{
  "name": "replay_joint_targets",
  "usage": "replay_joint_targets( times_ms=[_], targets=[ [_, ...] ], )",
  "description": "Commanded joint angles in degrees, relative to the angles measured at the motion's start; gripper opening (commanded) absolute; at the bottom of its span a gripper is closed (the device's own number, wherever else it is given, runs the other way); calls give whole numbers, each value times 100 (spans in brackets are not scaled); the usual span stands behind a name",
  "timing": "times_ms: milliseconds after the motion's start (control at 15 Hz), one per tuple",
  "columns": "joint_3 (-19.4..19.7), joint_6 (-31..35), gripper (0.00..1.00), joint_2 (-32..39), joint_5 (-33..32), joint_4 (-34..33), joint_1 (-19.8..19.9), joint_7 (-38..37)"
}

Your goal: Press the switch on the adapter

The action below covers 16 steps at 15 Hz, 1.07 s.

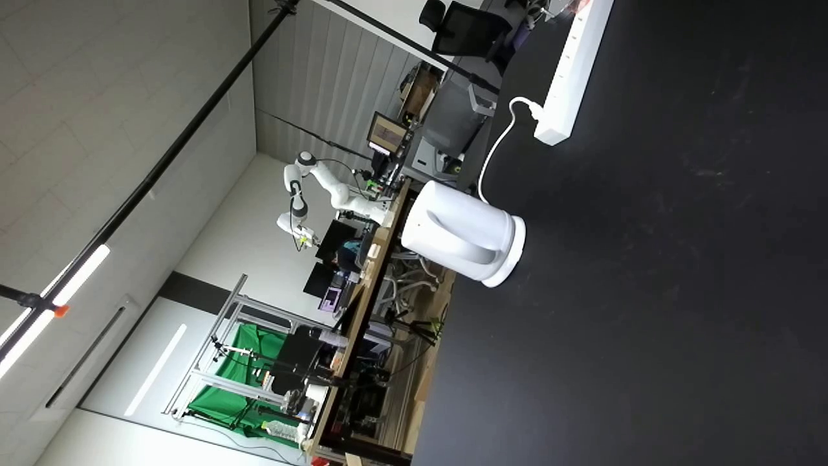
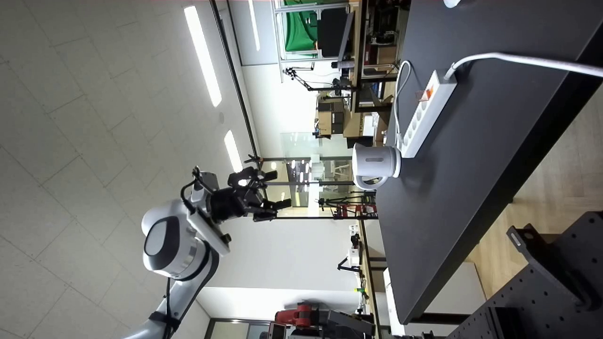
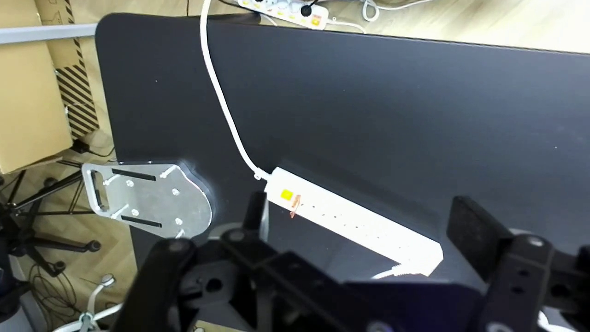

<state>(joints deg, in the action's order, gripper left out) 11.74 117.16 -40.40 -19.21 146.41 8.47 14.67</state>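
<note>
The adapter, a long white power strip, lies on the black table in the wrist view (image 3: 350, 221) and in both exterior views (image 1: 572, 71) (image 2: 431, 115). Its switch (image 3: 286, 194) looks bright yellow near the corded end in the wrist view and orange in an exterior view (image 2: 429, 94). A small reddish clear flap (image 3: 295, 206) stands beside the switch. My gripper (image 3: 361, 214) is open and empty, its fingers spread wide. An exterior view shows the gripper (image 2: 278, 189) high above the table, well apart from the adapter. The left finger appears just below the switch end in the wrist view.
A white jug (image 1: 459, 233) stands on the table near the adapter's far end (image 2: 374, 161), its cord plugged in there. A thick white cord (image 3: 221, 97) runs from the switch end over the table edge. A grey metal plate (image 3: 152, 198) lies at the table's side. The table (image 3: 392, 101) is black.
</note>
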Motion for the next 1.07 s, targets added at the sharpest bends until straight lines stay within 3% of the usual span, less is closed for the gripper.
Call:
replay_joint_targets(
  times_ms=[0,67,333,467,533,733,1000],
  targets=[
    [156,649,100,1432,18,-678,-64,85],
    [295,679,100,1775,-56,-947,-129,110],
    [174,681,100,3230,34,-2132,204,-241],
    [212,269,100,3802,245,-2770,270,-246],
    [159,709,100,3151,90,-1956,259,-99],
    [175,481,100,3775,209,-2571,321,-103],
    [173,422,100,3826,232,-2663,320,-104]
  ],
)
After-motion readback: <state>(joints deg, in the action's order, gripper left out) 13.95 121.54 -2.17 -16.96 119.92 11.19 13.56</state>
